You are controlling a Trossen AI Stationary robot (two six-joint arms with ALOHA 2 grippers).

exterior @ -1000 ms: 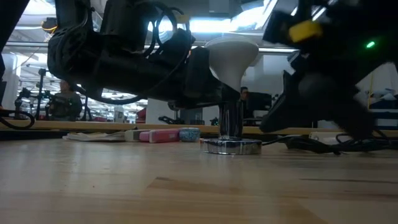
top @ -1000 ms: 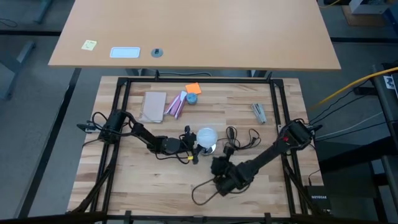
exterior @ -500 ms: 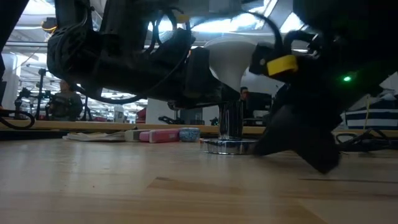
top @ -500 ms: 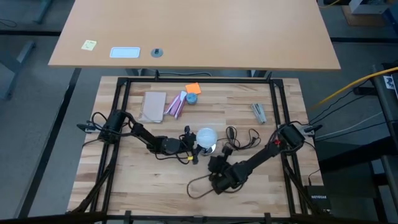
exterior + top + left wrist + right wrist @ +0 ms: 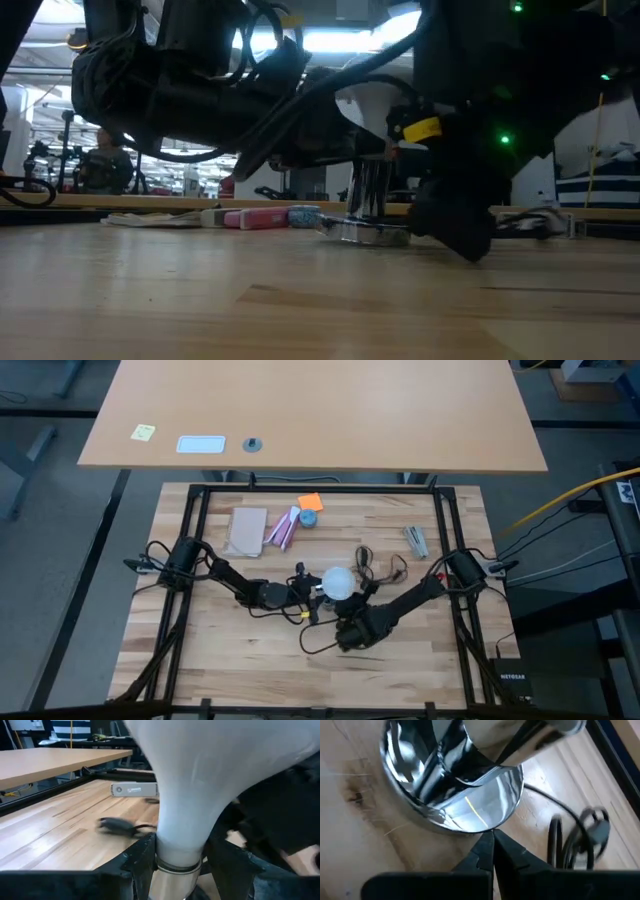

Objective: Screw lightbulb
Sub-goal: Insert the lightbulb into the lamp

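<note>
Two grippers are being kept at the socket (image 5: 455, 795) mid-table (image 5: 200, 650) — nearest, the right gripper (image 5: 492, 851), jaws together, is being pressed against its base; beyond, the lightbulb (image 5: 200, 785) is being gripped at the neck by the left gripper (image 5: 179, 865) — upright in the socket.

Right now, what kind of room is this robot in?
Probably a lab or workshop: a wooden table in a black metal frame, a plain desk behind it, and cables across the floor.
</note>
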